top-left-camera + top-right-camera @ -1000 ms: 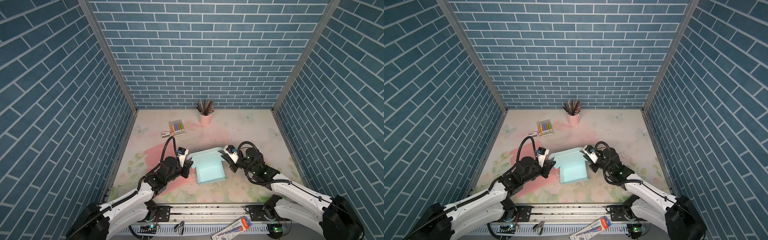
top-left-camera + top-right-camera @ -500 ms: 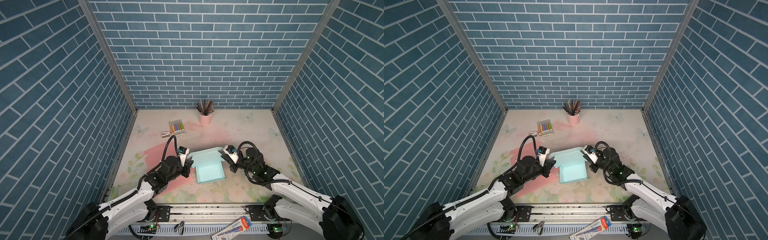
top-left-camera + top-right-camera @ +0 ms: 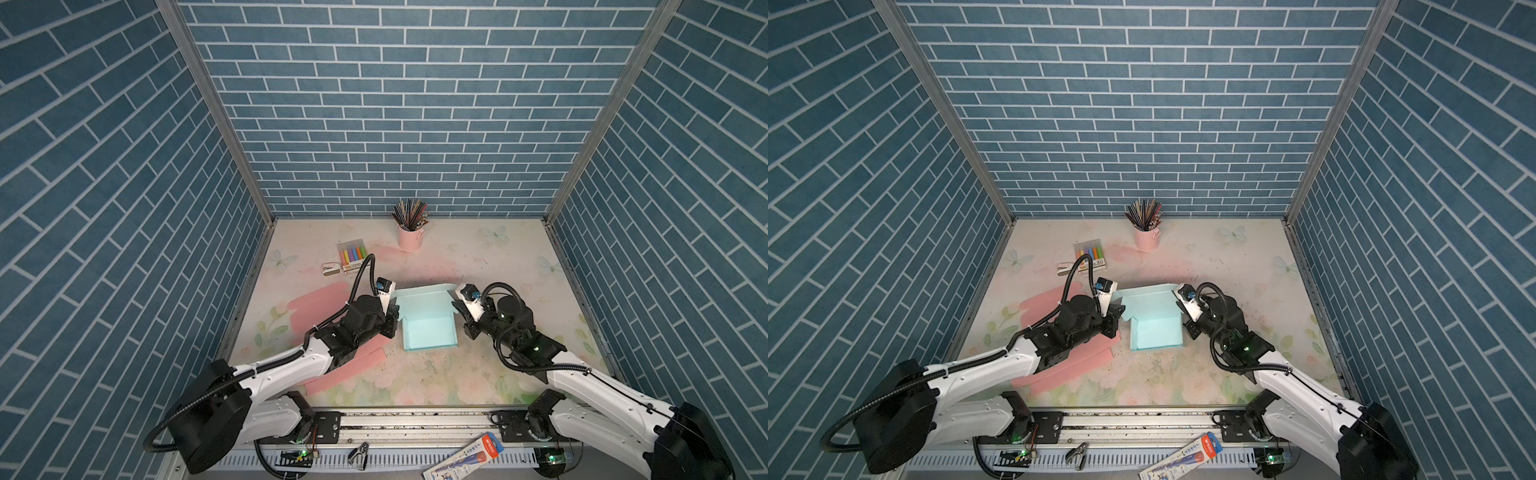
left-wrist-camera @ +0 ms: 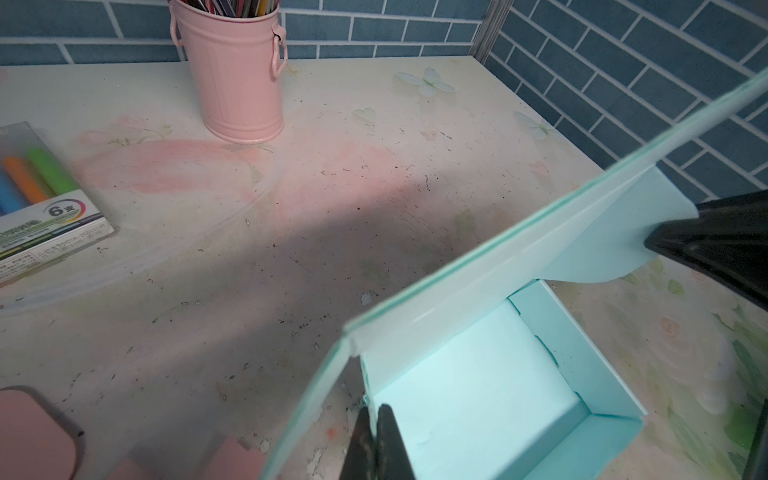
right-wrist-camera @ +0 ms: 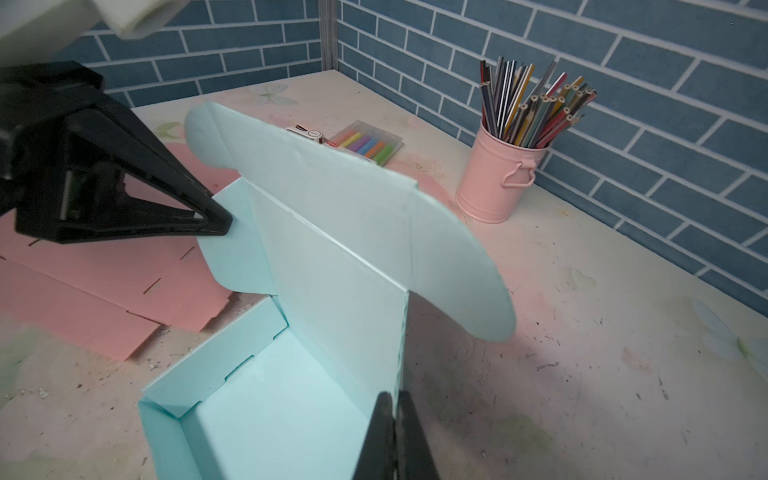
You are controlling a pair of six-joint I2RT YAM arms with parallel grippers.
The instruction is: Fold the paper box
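The light blue paper box (image 3: pixel 430 334) (image 3: pixel 1156 334) sits mid-table as an open tray. Its lid (image 5: pixel 332 199) stands raised at the back with rounded side flaps. My left gripper (image 3: pixel 394 322) (image 3: pixel 1118 318) (image 4: pixel 376 409) is shut on the lid's left side flap. My right gripper (image 3: pixel 458 318) (image 3: pixel 1185 320) (image 5: pixel 395 397) is shut on the right side flap. In the right wrist view the left gripper's black fingers (image 5: pixel 166 216) lie on the lid's left flap. The tray's inside (image 4: pixel 478 395) holds nothing.
Flat pink cardboard sheets (image 3: pixel 332 365) (image 5: pixel 104 282) lie under the left arm. A pink bucket of pencils (image 3: pixel 409 239) (image 4: pixel 237 75) stands at the back. A marker pack (image 3: pixel 352 253) and a small stapler (image 3: pixel 331 270) lie back left. Brick walls enclose three sides.
Both arms and the box between them have edged slightly toward the back of the table. Both grippers stay shut on the lid's side flaps.
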